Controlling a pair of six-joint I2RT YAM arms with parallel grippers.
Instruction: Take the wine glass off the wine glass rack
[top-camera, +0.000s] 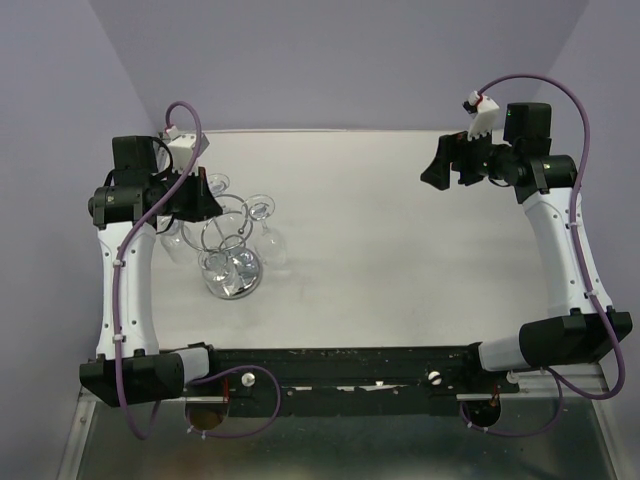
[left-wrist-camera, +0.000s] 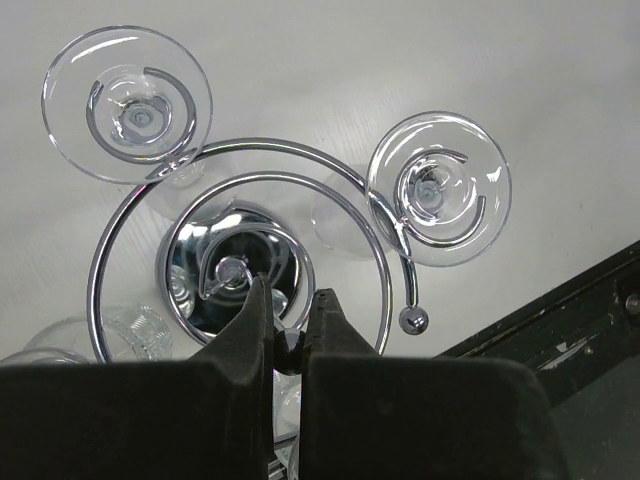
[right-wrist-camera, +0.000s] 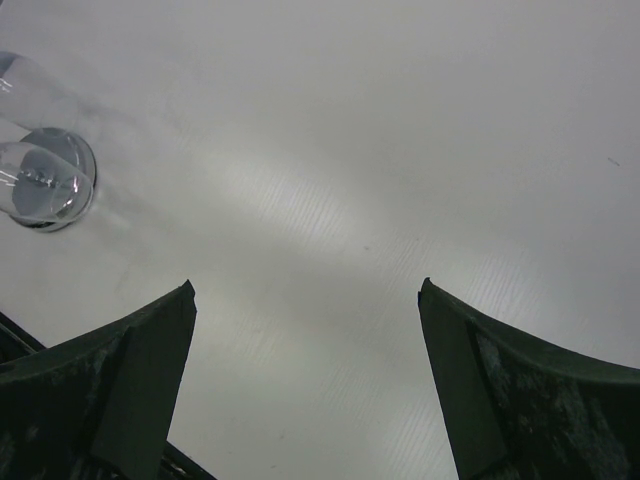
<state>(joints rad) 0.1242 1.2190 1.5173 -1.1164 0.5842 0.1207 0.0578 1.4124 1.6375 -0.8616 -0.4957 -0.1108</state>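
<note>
Hanging over the wine glass rack (left-wrist-camera: 250, 145) at the left of the desk (top-camera: 400, 260), the left claw (left-wrist-camera: 292, 295) is pinched shut beside the central post. One glass (left-wrist-camera: 127, 103) and another glass (left-wrist-camera: 438, 188) hang foot-up in rim loops. The right claw (right-wrist-camera: 306, 285) gapes wide, holding nothing, well apart from the rack.

Top view high over table (top-camera: 400, 260), left wrist close above rack (left-wrist-camera: 240, 235), seen in both
</note>
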